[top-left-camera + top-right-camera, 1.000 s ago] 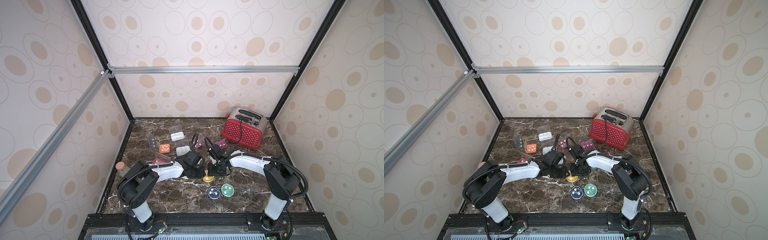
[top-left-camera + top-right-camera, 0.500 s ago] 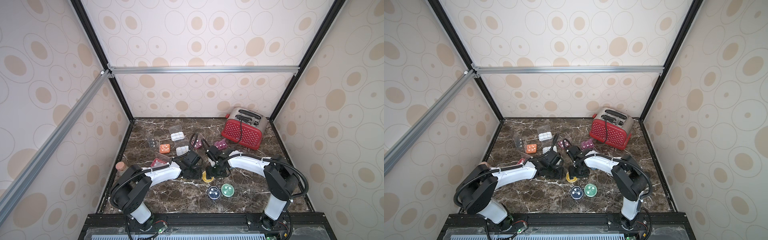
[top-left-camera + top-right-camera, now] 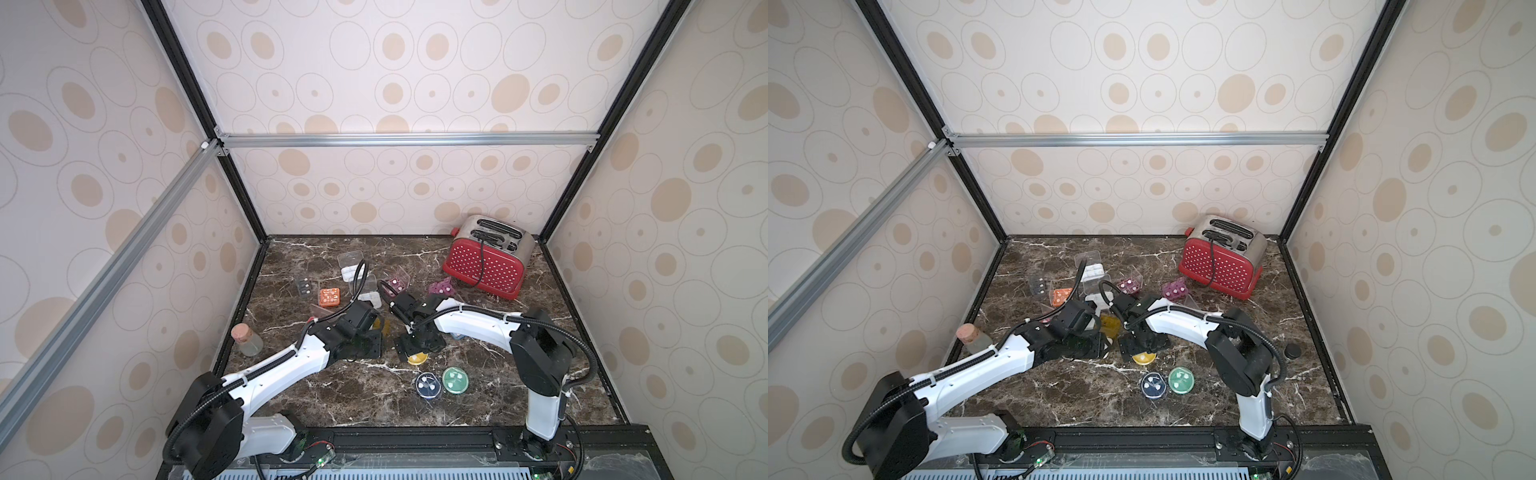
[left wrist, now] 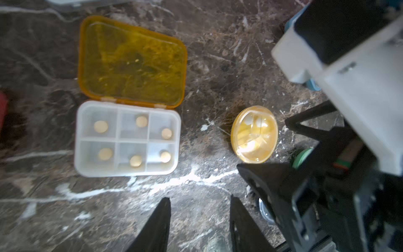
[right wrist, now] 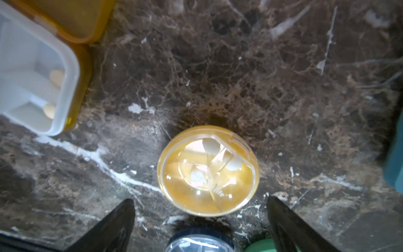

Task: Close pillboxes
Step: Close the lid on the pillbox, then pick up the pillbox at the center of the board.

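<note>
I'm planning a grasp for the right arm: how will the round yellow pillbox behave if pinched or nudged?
The round yellow pillbox looks like thin plastic holding a few pills, so it is probably light and stiff. Its glossy, domed top may slip in a pinch. It lies flat on the polished marble tabletop, so a push should likely slide it, not roll it.

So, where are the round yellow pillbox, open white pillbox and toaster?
round yellow pillbox [image 5: 208, 171], right wrist view, lid centre
open white pillbox [image 4: 127, 138], left wrist view, tray middle
toaster [image 3: 500, 272], in a top view, red side
</note>
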